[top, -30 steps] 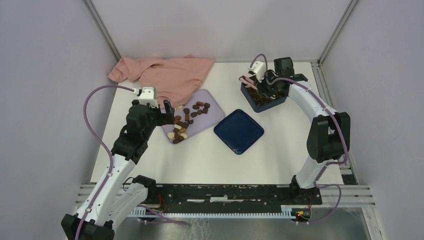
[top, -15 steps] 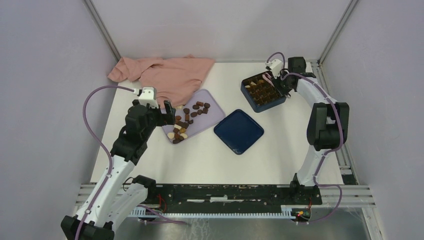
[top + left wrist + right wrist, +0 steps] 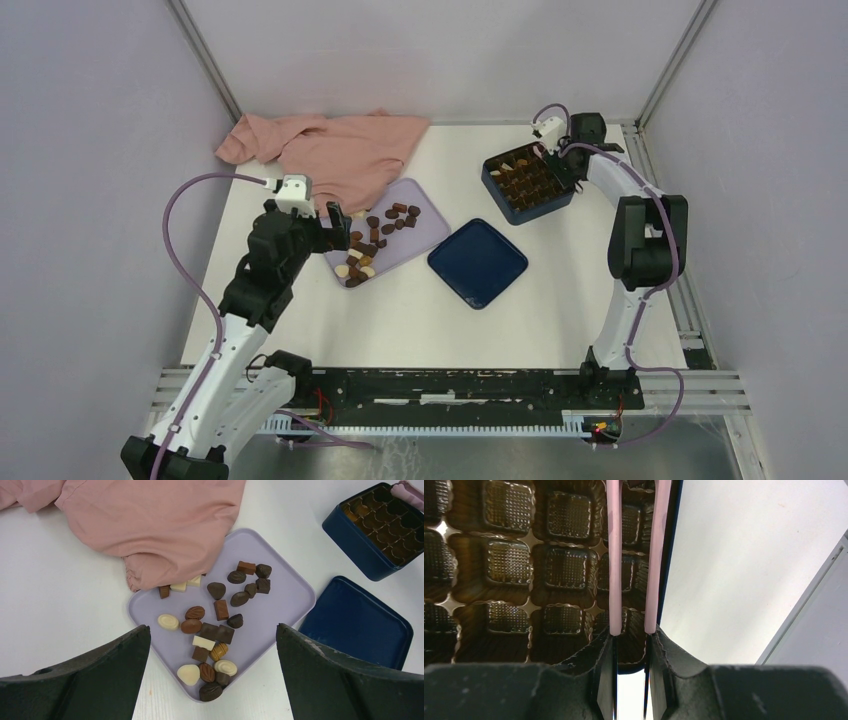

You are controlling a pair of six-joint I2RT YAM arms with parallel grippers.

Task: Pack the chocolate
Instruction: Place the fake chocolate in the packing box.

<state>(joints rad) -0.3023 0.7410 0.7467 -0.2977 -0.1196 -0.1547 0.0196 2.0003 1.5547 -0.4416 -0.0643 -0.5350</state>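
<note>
The chocolate [image 3: 194, 613], several dark, light brown and cream pieces, lies loose on a lilac tray [image 3: 280, 600] left of centre [image 3: 372, 238]. My left gripper [image 3: 212, 626] hangs open over the tray's left corner, with nothing between its fingers [image 3: 333, 222]. A dark blue box [image 3: 528, 185] with a brown grid insert [image 3: 509, 565] stands at the back right. My right gripper [image 3: 630, 635] is at the box's far right corner [image 3: 555, 150], shut on pink tongs [image 3: 614, 555]. The tongs' arms reach over the insert's edge cells, and their tips are out of view.
The box's blue lid [image 3: 478, 263] lies open side up between the tray and the box. A pink cloth [image 3: 330, 145] is bunched at the back left and overlaps the tray's far edge. Grey walls close in both sides and the back.
My right arm has drawn back from over the box's middle to its far right corner, with the tongs still in its grip. The left arm has barely moved.
</note>
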